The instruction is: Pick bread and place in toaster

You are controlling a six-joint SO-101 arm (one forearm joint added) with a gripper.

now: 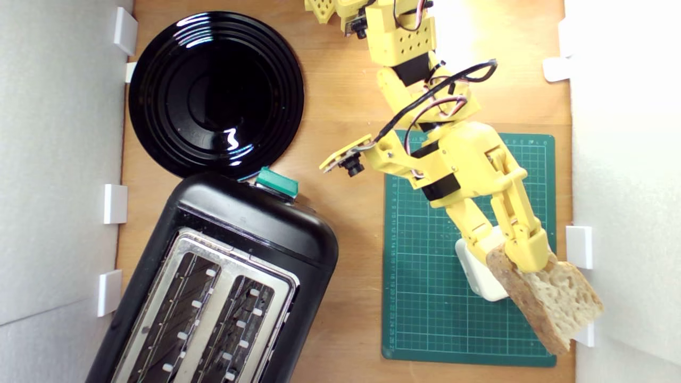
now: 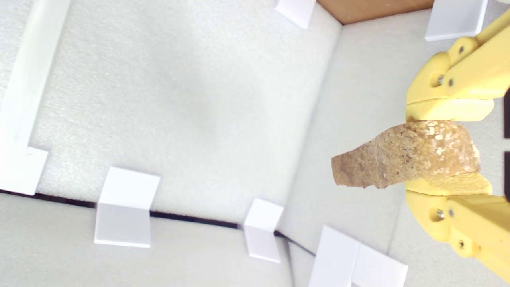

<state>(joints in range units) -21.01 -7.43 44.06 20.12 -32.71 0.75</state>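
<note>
Now bread (image 2: 402,159) clamped between jaws, crust outward.

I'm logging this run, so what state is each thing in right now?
bread: clamped in the gripper, lifted over the mat's edge, not in the toaster.
gripper: shut on the bread.
toaster: both slots empty; green lever knob at its end.
black plate: empty.
white block: on the green mat, partly hidden by the gripper and bread.
</note>
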